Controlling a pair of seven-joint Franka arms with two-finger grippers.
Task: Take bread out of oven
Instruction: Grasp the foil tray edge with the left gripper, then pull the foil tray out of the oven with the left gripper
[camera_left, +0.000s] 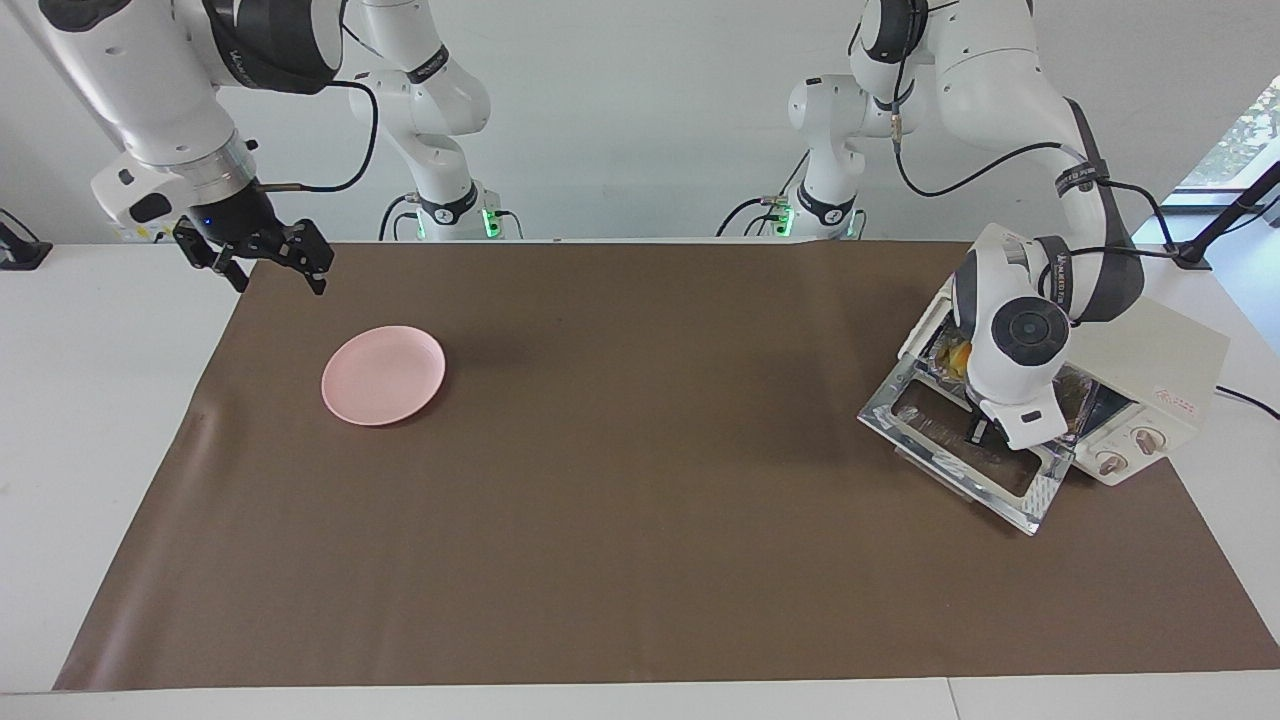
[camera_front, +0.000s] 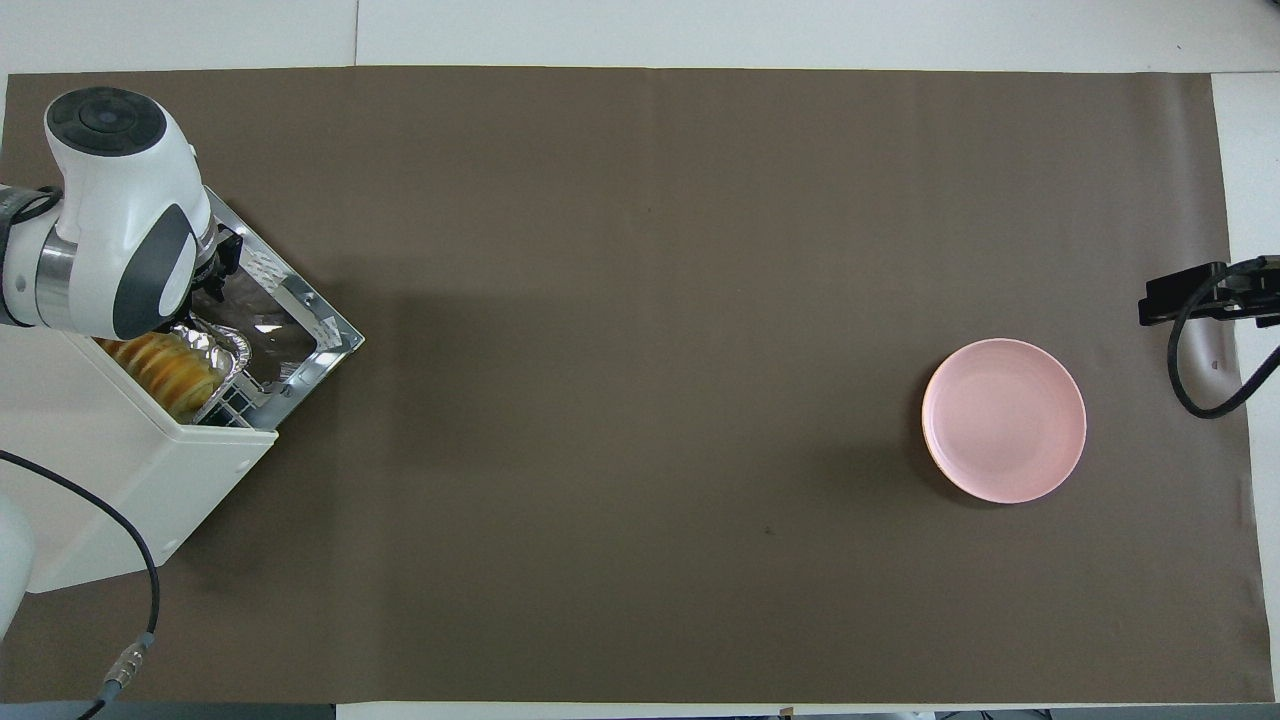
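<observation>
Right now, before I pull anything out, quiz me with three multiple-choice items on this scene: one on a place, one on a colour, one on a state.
1. Where is the bread?
A. on the plate
B. in the foil tray at the oven's mouth
C. on the brown mat

2. What colour is the plate?
A. pink
B. blue
C. white

3. How is the oven door?
A. shut
B. removed
C. dropped open

Key: 1 B, the ridged loaf sits in crinkled foil inside the opening, by the left gripper; 2 A, its round face is pink; 3 C, the glass door lies flat on the mat.
</observation>
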